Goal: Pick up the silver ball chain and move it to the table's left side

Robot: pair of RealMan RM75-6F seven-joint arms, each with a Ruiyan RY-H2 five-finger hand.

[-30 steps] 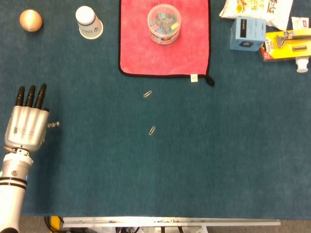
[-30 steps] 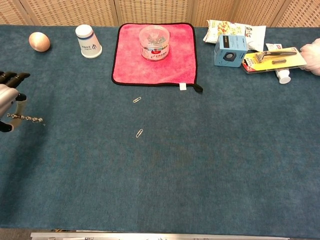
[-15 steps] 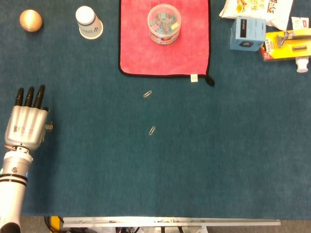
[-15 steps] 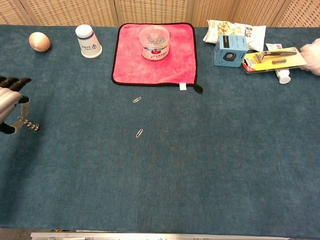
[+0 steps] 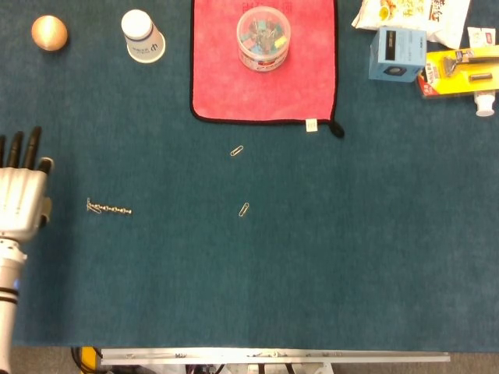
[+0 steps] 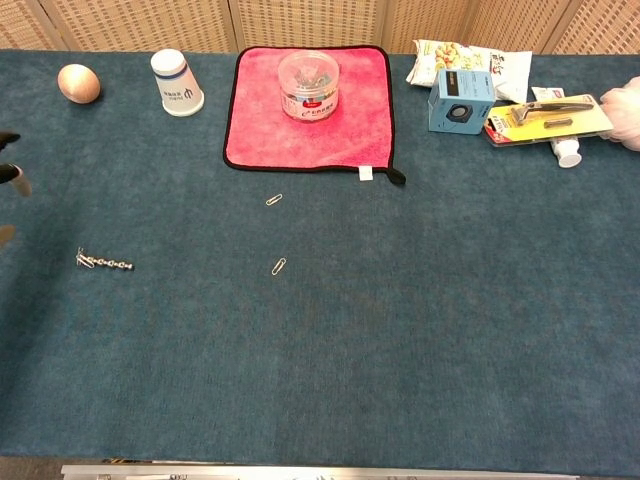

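The silver ball chain [image 5: 108,208] lies stretched out on the blue table at its left side, also visible in the chest view as a short beaded line [image 6: 104,262]. My left hand [image 5: 22,191] hovers at the table's far left edge, a little left of the chain, fingers straight and apart, holding nothing. In the chest view only its fingertips [image 6: 10,172] show at the frame's left border. My right hand appears in neither view.
Two paper clips [image 5: 237,150] [image 5: 245,209] lie mid-table. A pink cloth [image 5: 265,86] with a clear tub of clips [image 5: 263,37] sits at the back. A white cup [image 5: 143,35] and an egg [image 5: 49,33] stand back left; a blue box [image 5: 397,53] and packets back right.
My left hand let go of the chain, which now lies on the table. The hand has drawn away to the left, out toward the frame edge.
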